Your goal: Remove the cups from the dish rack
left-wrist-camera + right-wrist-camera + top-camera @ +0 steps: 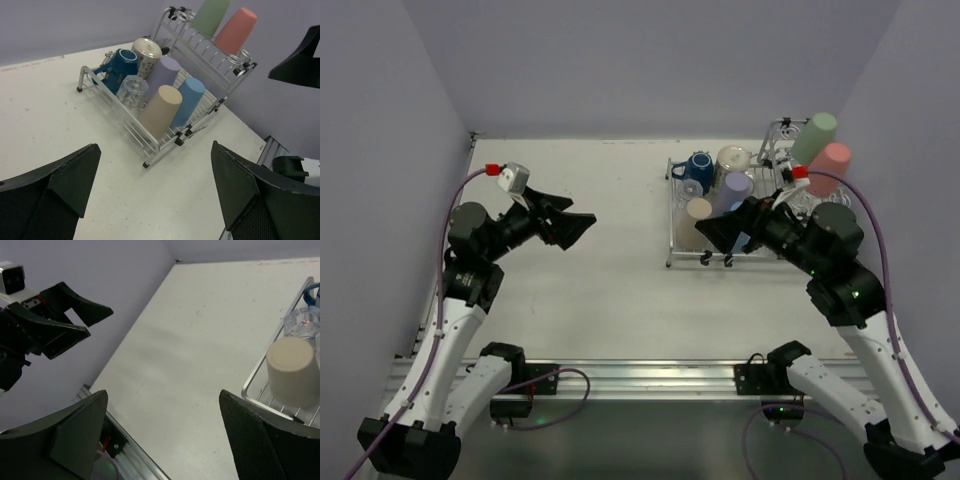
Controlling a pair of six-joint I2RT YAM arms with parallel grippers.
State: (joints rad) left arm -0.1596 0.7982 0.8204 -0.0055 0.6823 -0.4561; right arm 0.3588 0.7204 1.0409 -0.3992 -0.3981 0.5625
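The silver wire dish rack stands at the back right of the table. In it lie a beige tumbler, a lavender tumbler, a clear glass, a dark-blue mug and a speckled mug. A green tumbler and a salmon-pink tumbler sit on the taller section. A blue tumbler lies beside the beige one. My right gripper is open and empty, raised over the front part of the rack. My left gripper is open and empty, raised over the table's left side.
A metal rail with the arm bases runs along the near table edge. Grey walls close in the left, back and right sides. The left wrist view shows the rack's front rail; the right wrist view shows the beige tumbler and the glass.
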